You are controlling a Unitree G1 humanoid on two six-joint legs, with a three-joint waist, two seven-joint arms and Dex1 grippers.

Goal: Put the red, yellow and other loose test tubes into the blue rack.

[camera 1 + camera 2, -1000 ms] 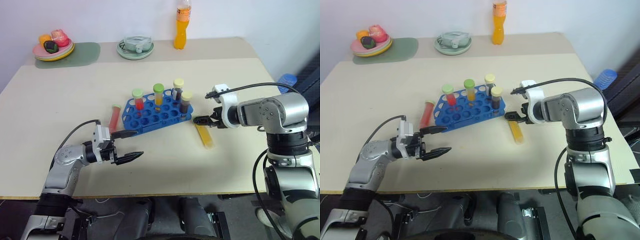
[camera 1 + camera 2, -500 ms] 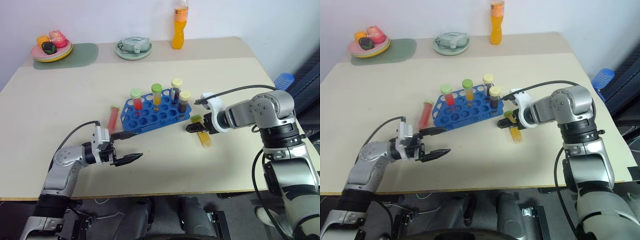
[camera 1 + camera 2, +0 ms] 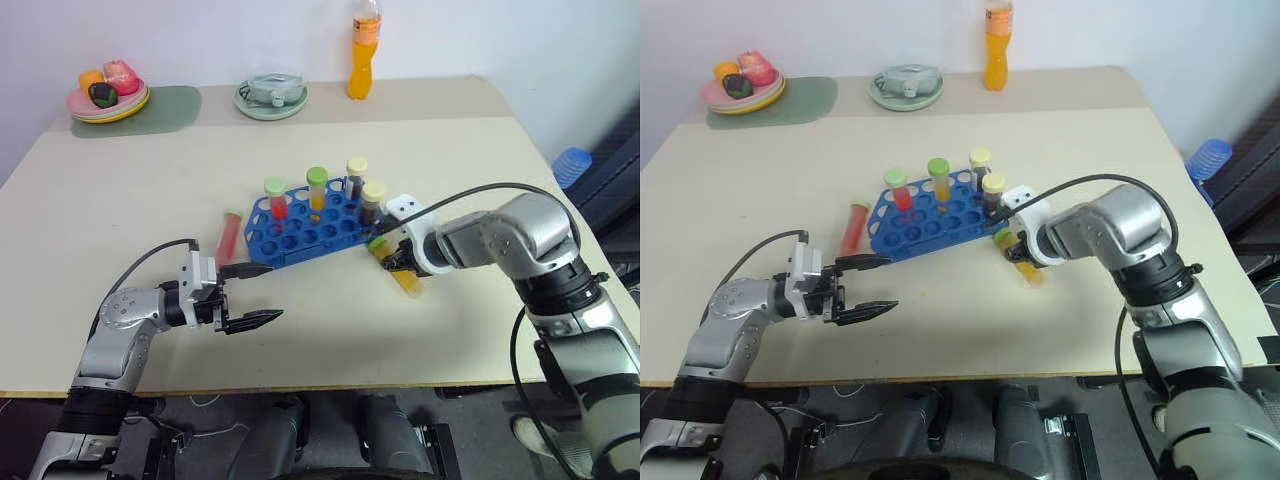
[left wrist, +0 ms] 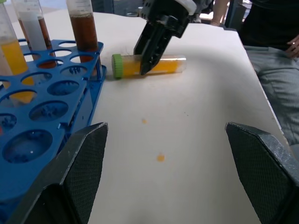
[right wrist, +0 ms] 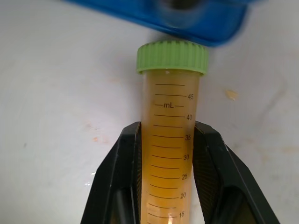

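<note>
A: Left hand: fingers spread wide and released, nothing between them, hovering just over the counter. Just past its upper finger sits the near corner of the blue rack.

B: And the red tube?

A: Lying flat on the counter, beyond the left hand, just beside the rack's end nearest that hand. Whether it touches the rack I cannot tell.

B: Right hand?

A: Clenched on the yellow tube. Both black fingers press the tube's sides about midway along its length. The tube lies on the counter; its green cap points away from the hand toward the rack's end, close to it but apart.

B: Rack contents?

A: Four capped tubes upright along the rack's far rows: one red-filled, one orange-filled, two dark brown, the brown pair closest to the right hand.

B: Farther back?

A: Well beyond both hands: a green dish, an orange drink bottle, and a plate of toy fruit on a green mat at the counter's far corner on the left hand's side.
</note>
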